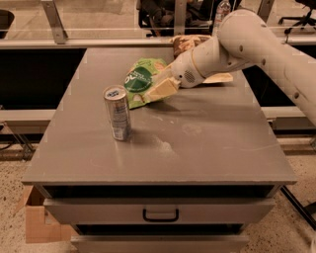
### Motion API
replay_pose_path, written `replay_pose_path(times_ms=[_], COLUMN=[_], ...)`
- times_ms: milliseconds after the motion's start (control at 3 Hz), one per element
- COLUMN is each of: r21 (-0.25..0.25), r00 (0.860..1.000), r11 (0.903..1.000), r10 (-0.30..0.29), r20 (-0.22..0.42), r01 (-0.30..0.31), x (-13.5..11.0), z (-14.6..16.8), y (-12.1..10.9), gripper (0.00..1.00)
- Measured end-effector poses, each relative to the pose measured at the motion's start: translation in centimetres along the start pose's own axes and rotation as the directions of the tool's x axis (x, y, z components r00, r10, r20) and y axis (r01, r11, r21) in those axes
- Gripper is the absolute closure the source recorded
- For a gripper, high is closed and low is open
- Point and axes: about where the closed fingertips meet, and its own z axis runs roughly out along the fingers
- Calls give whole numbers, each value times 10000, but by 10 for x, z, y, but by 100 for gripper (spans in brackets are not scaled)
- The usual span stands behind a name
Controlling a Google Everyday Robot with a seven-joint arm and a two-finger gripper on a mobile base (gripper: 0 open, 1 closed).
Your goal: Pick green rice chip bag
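In the camera view there is a grey table (212, 148), seen from the front and a little from above. The bag (137, 80) lies flat on the far half of the table, a little left of the middle. It is light green and crinkled, and its dark green round logo faces up.

The white arm (247, 39) comes in from the upper right and reaches down to the left. The gripper (160, 90) is at its end, cream in colour and low over the table. It is at the right edge of the bag and covers that edge, so it seems to touch the bag there. If the gripper is released or clenched, I cannot tell, because its tip and the bag run together. The bag is on the table top, not lifted.

A can (117, 113) stands upright in front of the bag, nearer to the camera and a little to the left. It is close to the bag, but if they touch I cannot tell. The can is silver with a silver top.

Behind the arm, near the far edge of the table, lies a brown bag (183, 43), partly hidden by the arm. A pale yellow edge shows under the arm to the right; I cannot tell what it belongs to.

Under the table top is a drawer with a dark handle (160, 215). On the floor at the lower left stands a cardboard box (38, 225), partly under the table. A bottle (222, 11) stands far behind, at the top.
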Motion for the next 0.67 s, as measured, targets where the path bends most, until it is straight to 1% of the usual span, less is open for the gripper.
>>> replay_pose_path(times_ms=[333, 667], r21=[-438, -702], r00=[9994, 9971], r11=[9990, 9969], r10=[-135, -391], r20=[-315, -651], r01=[121, 345], x=[0, -1], z=[8, 16], y=[6, 11], gripper=[72, 96])
